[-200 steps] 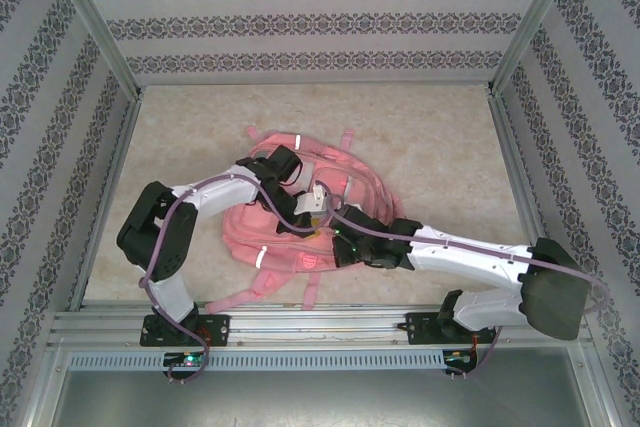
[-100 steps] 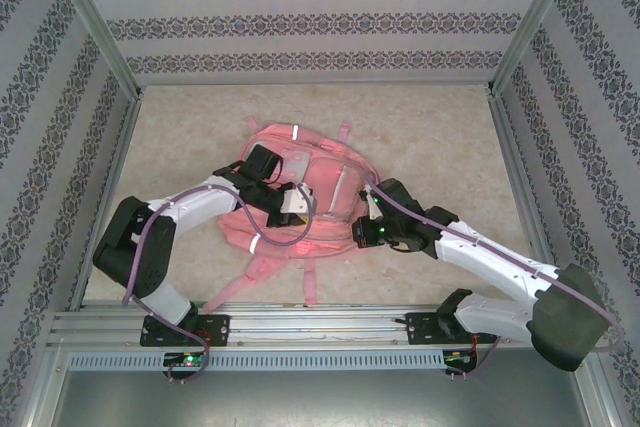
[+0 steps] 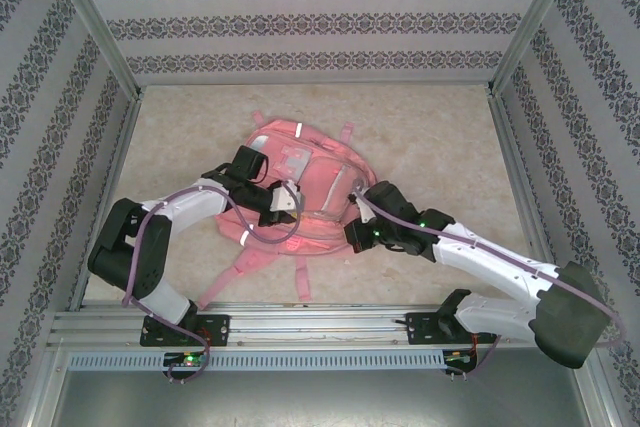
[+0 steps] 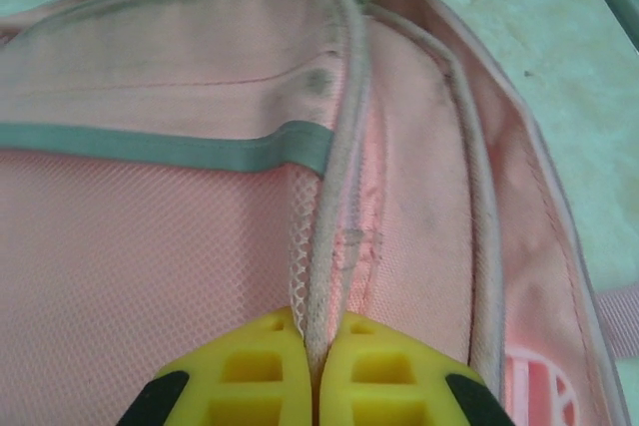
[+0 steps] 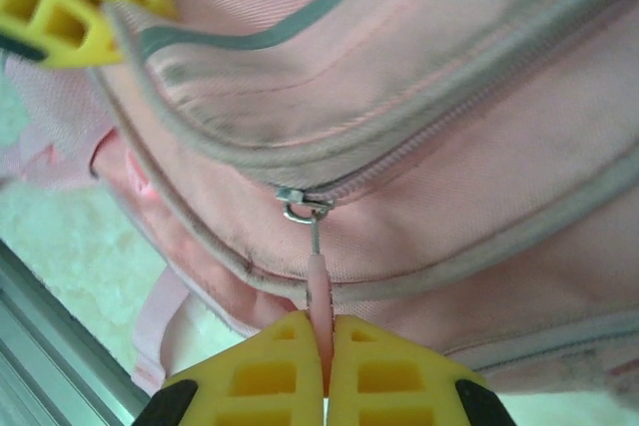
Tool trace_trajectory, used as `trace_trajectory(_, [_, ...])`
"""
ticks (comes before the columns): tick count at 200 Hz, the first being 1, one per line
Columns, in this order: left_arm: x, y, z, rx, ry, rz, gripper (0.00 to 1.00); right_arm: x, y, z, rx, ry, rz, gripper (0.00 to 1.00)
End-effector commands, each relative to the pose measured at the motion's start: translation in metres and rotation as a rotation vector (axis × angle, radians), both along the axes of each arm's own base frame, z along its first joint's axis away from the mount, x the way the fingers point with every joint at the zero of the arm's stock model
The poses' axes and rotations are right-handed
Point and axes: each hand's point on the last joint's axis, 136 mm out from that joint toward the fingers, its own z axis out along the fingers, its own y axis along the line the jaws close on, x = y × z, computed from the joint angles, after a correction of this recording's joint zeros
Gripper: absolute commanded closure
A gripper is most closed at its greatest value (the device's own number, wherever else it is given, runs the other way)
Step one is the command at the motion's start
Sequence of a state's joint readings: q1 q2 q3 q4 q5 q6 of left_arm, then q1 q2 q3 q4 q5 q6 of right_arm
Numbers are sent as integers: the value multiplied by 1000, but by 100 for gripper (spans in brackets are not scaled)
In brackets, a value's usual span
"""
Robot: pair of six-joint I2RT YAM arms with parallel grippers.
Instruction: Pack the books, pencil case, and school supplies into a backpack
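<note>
The backpack [image 3: 312, 159] lies flat near the middle of the table [image 3: 440, 137], a little toward the left side and the near edge, with its straps [image 3: 256, 267] spread out toward the near rail [image 3: 330, 319]. Both arms reach onto it from the near edge. The left gripper [image 4: 315, 378] comes in from the left, and its two yellow fingers are pressed together on a piped seam [image 4: 334, 197] of the pink fabric. This seam runs away from the fingers, beside a grey strip [image 4: 170, 142]. The right gripper [image 5: 321, 366] comes in from the right. Its fingers are clamped on the pink zip pull [image 5: 319, 286], which hangs from the metal slider [image 5: 303, 205] at the end of a zip line. In the right wrist view, the yellow fingers of the other gripper appear at the upper left corner, so the two grippers are near each other over the bag but they do not touch. A narrow band of bare table lies between the backpack and the far edge. There is also open surface toward the right edge and a narrower part toward the left edge. On the near side, the straps end just before the rail, so the room there is small. The metal frame posts stand at the corners of the table.
</note>
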State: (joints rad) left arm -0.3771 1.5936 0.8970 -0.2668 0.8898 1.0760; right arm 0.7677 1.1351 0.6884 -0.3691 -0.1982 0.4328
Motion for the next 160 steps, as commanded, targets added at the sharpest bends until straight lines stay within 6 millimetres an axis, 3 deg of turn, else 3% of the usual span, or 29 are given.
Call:
trace_trajectory(1, [63,24,32,-68,-169,174,89,-30,2,-12,-83,66,81,100])
trace_trajectory(10, [74,25,33,-64,-177,205,82,-34,22,-6,-26,63,103,100])
trace_trajectory(19, [82,26,32,-66,-167,228,59,-35,40,0,12,56,110,100])
trace_trajectory(30, [83,22,36,-84,-146,213,50,-34,60,5,50,51,117,100])
trace_trajectory(39, [68,17,43,-120,-99,145,44,-29,69,7,60,50,110,100])
trace_trajectory(51, [21,13,49,-120,-77,-72,36,-21,76,8,57,42,94,100])
trace_trajectory(56, [3,14,46,-76,-45,-127,36,-19,78,9,53,36,95,100])
trace_trajectory(77, [-36,15,37,57,28,-213,35,-18,80,8,47,40,120,100])
trace_trajectory(92, [-50,10,27,70,-14,-225,31,-22,78,3,51,65,136,100])
trace_trajectory(131, [-53,-8,12,99,-92,-246,32,-31,73,1,82,85,155,100])
trace_trajectory(146, [-51,-12,3,137,-89,-258,39,-30,71,1,92,83,145,100])
trace_trajectory(160, [-48,-14,-8,180,-94,-255,55,-30,68,0,87,78,133,100])
